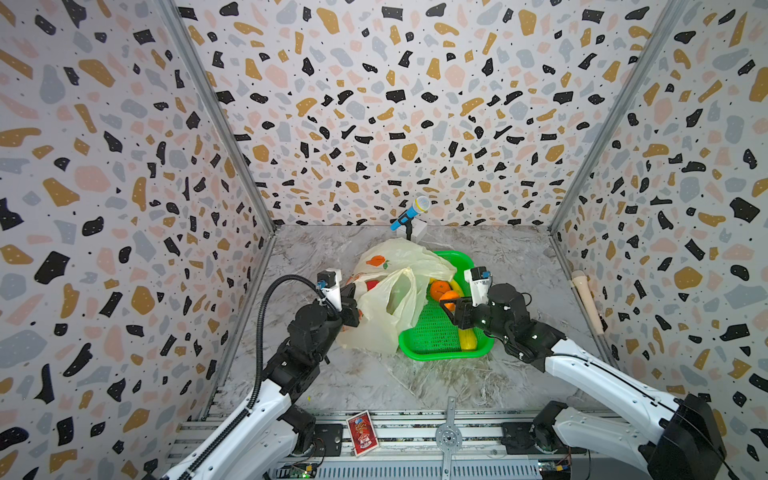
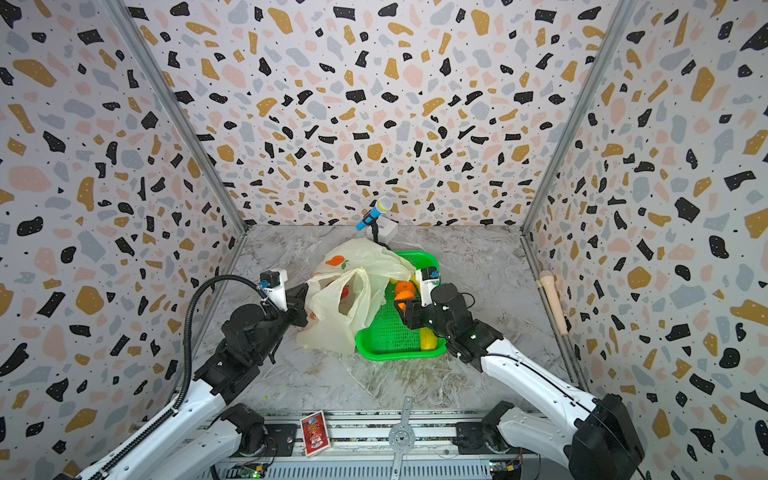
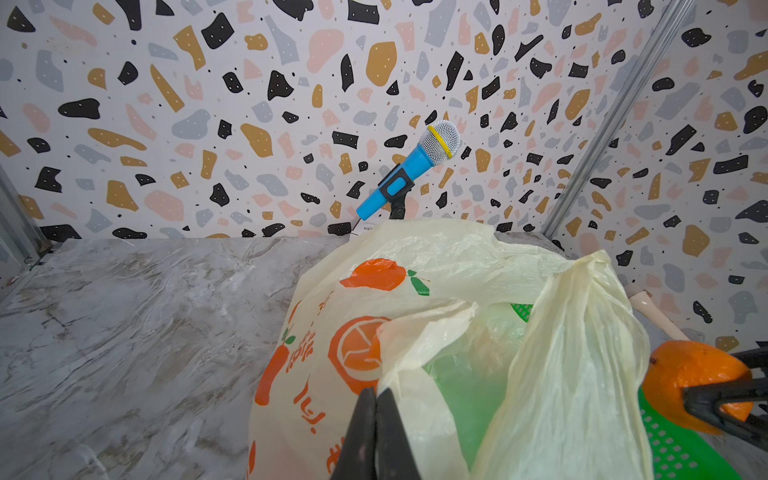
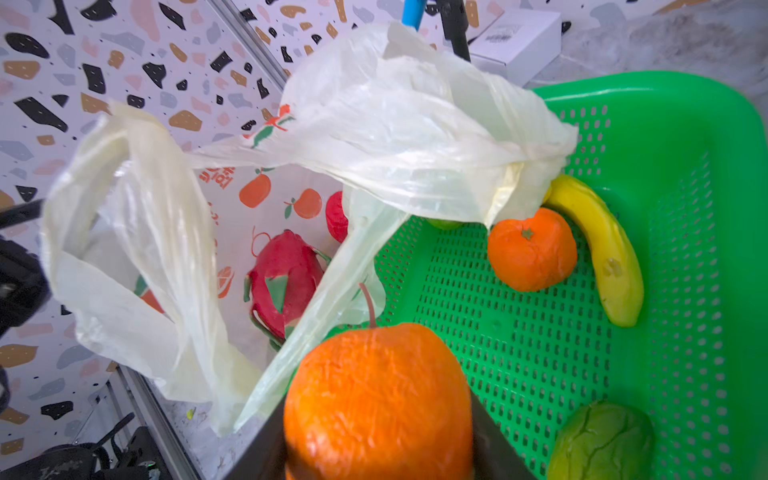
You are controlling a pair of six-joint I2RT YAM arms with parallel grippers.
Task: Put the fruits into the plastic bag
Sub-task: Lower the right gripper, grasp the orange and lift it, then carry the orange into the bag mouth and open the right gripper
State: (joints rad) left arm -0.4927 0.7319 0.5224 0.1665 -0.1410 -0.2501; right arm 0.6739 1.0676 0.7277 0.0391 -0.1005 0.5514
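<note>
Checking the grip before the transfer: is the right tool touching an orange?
Touching. The right wrist view shows the orange pressed between the right tool's two dark fingers, in contact on both sides.

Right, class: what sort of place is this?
Probably a robot test booth: patterned panel walls box in a marble-look table, with a left arm and right arm on a metal rail.
</note>
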